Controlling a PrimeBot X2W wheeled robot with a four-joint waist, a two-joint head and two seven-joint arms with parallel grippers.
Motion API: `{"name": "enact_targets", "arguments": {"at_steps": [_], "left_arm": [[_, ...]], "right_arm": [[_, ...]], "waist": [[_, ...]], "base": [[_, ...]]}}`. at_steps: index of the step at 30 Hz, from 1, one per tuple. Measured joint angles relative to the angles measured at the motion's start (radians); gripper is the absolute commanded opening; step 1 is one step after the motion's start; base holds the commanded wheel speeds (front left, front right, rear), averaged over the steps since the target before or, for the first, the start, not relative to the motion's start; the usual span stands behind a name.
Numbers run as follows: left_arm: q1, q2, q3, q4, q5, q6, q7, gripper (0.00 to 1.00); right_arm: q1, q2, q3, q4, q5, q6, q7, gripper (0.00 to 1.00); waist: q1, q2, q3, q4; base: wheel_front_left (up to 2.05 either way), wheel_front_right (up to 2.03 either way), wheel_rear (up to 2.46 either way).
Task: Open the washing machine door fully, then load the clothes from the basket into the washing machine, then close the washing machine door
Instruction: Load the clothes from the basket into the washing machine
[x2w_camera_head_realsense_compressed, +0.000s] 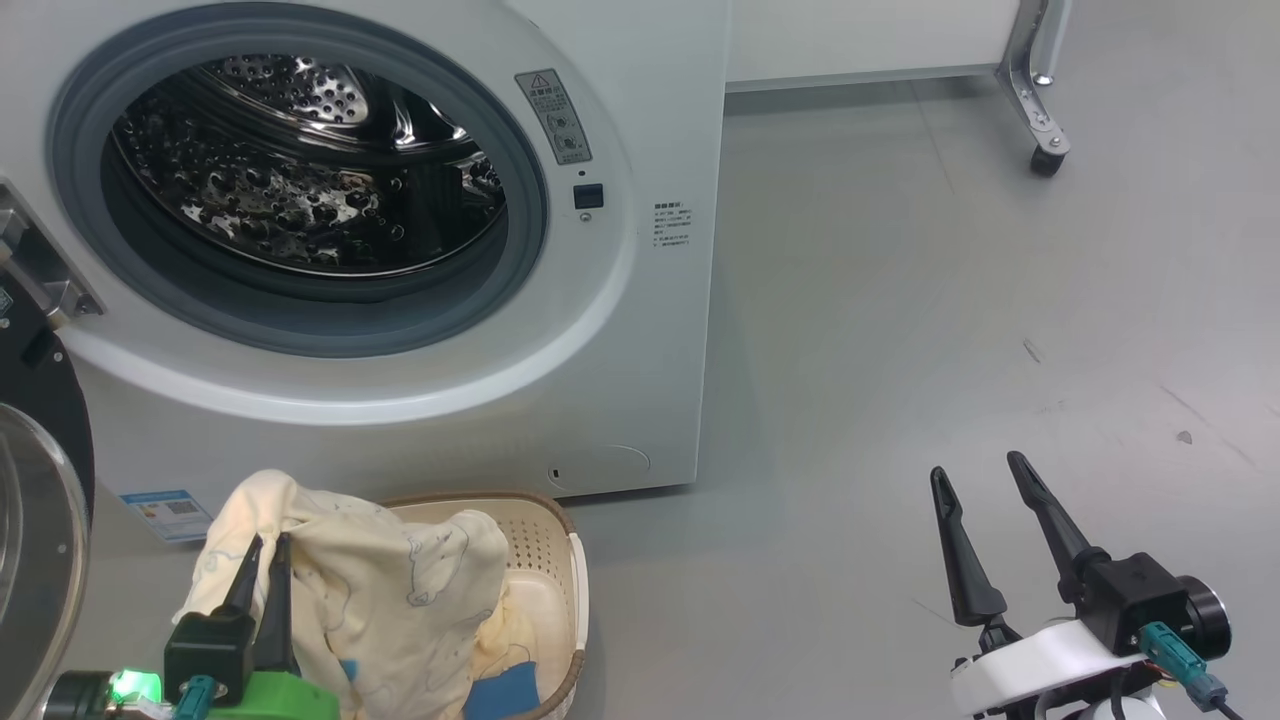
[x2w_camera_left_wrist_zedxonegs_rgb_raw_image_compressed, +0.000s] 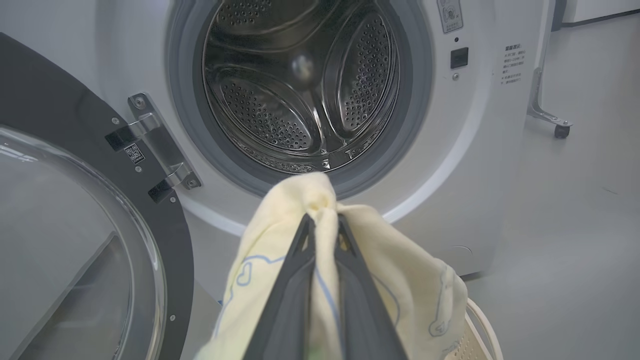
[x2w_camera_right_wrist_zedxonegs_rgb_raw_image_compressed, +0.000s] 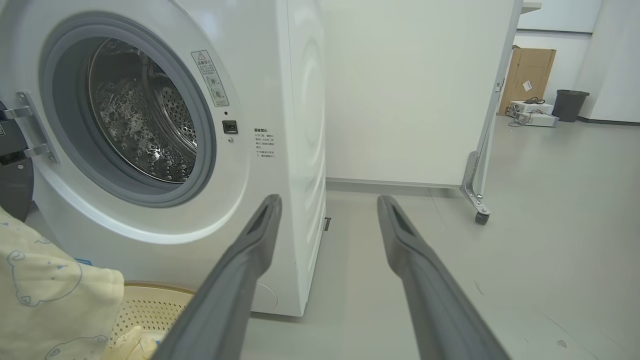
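The white washing machine (x2w_camera_head_realsense_compressed: 620, 330) stands with its steel drum (x2w_camera_head_realsense_compressed: 300, 170) exposed. Its black-rimmed glass door (x2w_camera_head_realsense_compressed: 35, 500) hangs swung out at the left edge, seen large in the left wrist view (x2w_camera_left_wrist_zedxonegs_rgb_raw_image_compressed: 75, 240). In front of the machine sits the cream basket (x2w_camera_head_realsense_compressed: 555, 560). My left gripper (x2w_camera_head_realsense_compressed: 268, 545) is shut on a cream-yellow garment (x2w_camera_head_realsense_compressed: 400, 590), lifted above the basket; the cloth (x2w_camera_left_wrist_zedxonegs_rgb_raw_image_compressed: 400, 285) drapes over the fingers below the drum opening. More cloth with a blue patch (x2w_camera_head_realsense_compressed: 500, 690) lies in the basket. My right gripper (x2w_camera_head_realsense_compressed: 980, 475) is open over the floor at the lower right.
Grey floor stretches to the right of the machine. A white partition on a castor leg (x2w_camera_head_realsense_compressed: 1045, 150) stands behind on the right. In the right wrist view, a cardboard box (x2w_camera_right_wrist_zedxonegs_rgb_raw_image_compressed: 527, 75) and a dark bin (x2w_camera_right_wrist_zedxonegs_rgb_raw_image_compressed: 570, 104) sit far back.
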Motion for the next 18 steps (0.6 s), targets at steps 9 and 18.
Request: {"name": "enact_targets", "arguments": {"at_steps": [9, 18], "left_arm": [[0.031, 0.0, -0.001, -0.031, 0.003, 0.001, 0.0, 0.0], [0.059, 0.0, -0.003, -0.056, 0.007, 0.009, 0.0, 0.0]], "right_arm": [[0.012, 0.001, 0.002, -0.01, -0.002, 0.0, 0.0, 1.0], [0.013, 0.001, 0.005, -0.014, -0.003, 0.0, 0.0, 1.0]], "waist": [[0.0, 0.0, -0.009, -0.001], [0.0, 0.0, -0.012, 0.005]], "base": [[0.0, 0.0, 0.0], [0.0, 0.0, 0.0]]}}
